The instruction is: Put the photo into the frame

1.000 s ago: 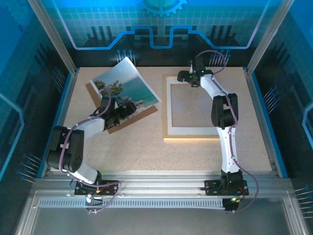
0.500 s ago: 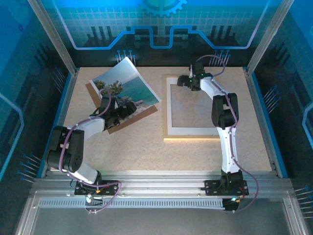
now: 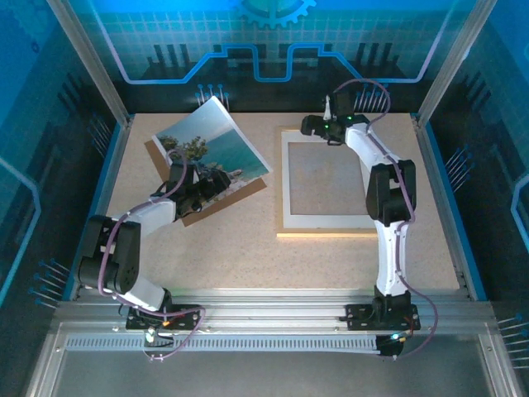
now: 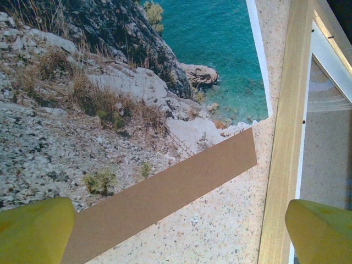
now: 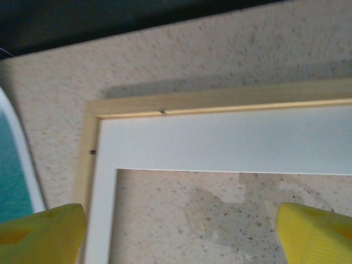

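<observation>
- Top external view: the photo (image 3: 213, 147) lies just ahead of the left hand (image 3: 207, 187), partly over a brown backing board (image 3: 240, 197). The photo's far corner appears raised off the surface (image 3: 248, 256).
- Left wrist view: the left hand's yellow fingers (image 4: 33, 231) stand wide apart and hold nothing. The print's near edge and the board lie ahead, between them.
- Handling, as a judgement: the print looks thin, light and flexible, with a glossy, slippery face, and a hard pinch would likely crease it. An edge or corner clear of the board looks the best place to grip.
- The frame (image 3: 322, 234) lies to the right of the left hand, its pale rail near the print's corner. A white mat (image 3: 289, 182) sits inside it.
- The right hand (image 3: 309, 126) hovers above one corner of the frame, fingers (image 5: 41, 231) spread wide and empty.
- In the way: the mat borders the frame's opening, and the right arm reaches across the frame.
</observation>
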Motion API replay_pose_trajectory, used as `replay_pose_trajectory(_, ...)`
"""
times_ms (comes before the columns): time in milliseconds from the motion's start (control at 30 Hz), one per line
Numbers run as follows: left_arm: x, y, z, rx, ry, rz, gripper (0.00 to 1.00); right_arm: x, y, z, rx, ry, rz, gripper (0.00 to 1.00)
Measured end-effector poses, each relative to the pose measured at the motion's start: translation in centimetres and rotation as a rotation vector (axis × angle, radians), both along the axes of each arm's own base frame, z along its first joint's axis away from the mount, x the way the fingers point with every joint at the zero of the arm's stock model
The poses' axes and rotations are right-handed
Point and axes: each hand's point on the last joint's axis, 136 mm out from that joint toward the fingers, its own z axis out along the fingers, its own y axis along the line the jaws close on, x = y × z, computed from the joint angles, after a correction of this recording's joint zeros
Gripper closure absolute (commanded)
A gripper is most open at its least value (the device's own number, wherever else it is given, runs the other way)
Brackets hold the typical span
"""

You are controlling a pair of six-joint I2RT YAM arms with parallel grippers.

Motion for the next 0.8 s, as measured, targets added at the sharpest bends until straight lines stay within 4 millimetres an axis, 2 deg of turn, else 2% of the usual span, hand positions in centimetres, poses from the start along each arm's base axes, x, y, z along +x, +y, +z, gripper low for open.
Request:
replay_pose_trajectory(100,0.0,0.0,0.0,0.001,0.0,0.0,0.01,-0.4,1.2,1.9,0.006,-0.031,0.02,0.1)
replay_pose_trajectory(200,0.0,0.1,0.0,0.005,0.001,0.005,0.01,-1.0,3.2,2.4,0.015,-0.037,0.049,0.12)
replay_pose_trajectory(367,0.0,0.3,0.0,0.012,-0.001,0.013,0.01,-3.4,8.1,1.0,0.026,0.009,0.123,0.18)
replay_pose_trajectory(433,0.0,0.3,-0.1,0.013,-0.002,0.015,0.01,-4.6,10.6,0.8,0.028,0.021,0.165,0.19)
replay_pose_trajectory(600,-1.0,0.7,-1.8,0.025,0.035,0.023,0.01,-7.2,15.9,0.4,0.031,0.036,0.256,0.22)
replay_pose_trajectory(700,-1.7,0.9,-3.0,0.034,0.068,0.029,0.01,-7.9,18.1,-0.7,0.029,0.057,0.293,0.22)
replay_pose_trajectory(800,-2.2,1.1,-3.9,0.042,0.088,0.037,0.01,-8.2,19.4,-2.4,0.016,0.089,0.314,0.22)
